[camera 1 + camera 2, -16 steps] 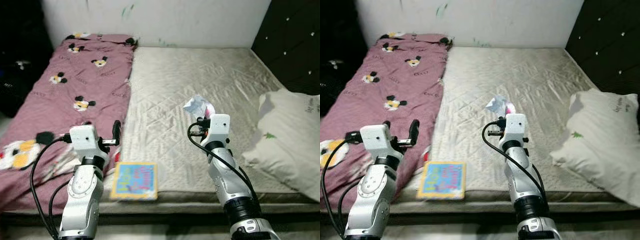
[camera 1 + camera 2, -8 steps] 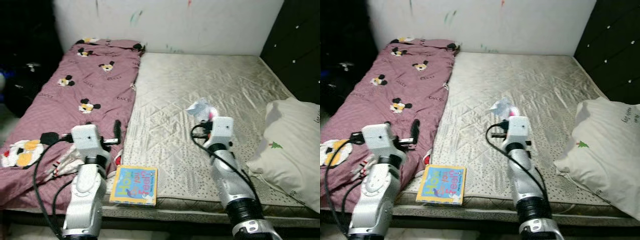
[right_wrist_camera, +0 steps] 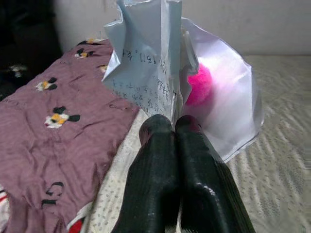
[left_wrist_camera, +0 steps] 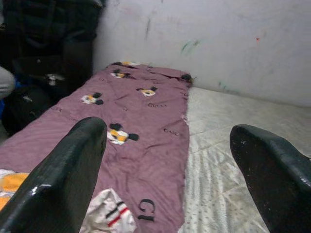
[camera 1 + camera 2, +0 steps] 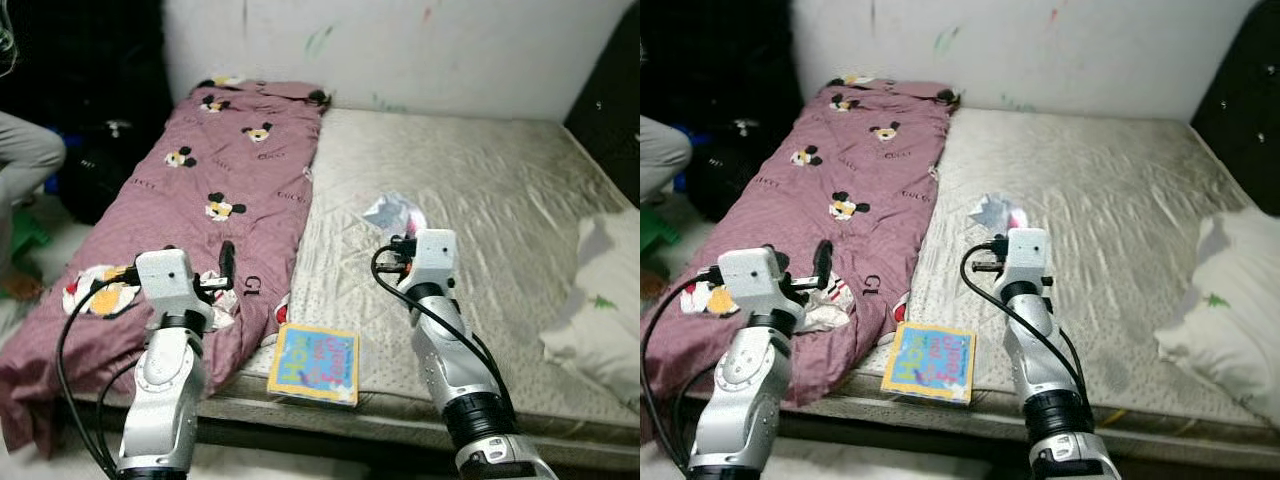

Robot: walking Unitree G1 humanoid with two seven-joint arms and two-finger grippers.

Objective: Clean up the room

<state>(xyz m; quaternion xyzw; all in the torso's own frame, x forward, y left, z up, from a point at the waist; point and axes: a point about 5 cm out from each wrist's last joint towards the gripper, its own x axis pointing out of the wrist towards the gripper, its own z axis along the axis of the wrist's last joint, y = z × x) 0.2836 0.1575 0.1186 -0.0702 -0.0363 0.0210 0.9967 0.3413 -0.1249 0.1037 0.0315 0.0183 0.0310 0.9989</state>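
Bed: your bare mattress [image 5: 470, 190] lies beyond both pincers.
Right pincer [image 3: 170, 126]: clenched on crumpled paper [image 3: 146, 63].
Left pincer [image 4: 165, 160]: released.
Change: your view swung left.

white scuffed wall [image 5: 420, 45], bare grey mattress [image 5: 480, 190], dark headboard [image 5: 610, 95]

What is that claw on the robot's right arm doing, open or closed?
Closed. The right gripper has its two black fingers pressed together, pinching a crumpled paper wrapper with something pink inside.

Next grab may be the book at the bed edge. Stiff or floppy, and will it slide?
The book lies flat and thin with square corners, so probably stiff and light. Its near edge sits at the mattress lip, so a push could likely slide it off.
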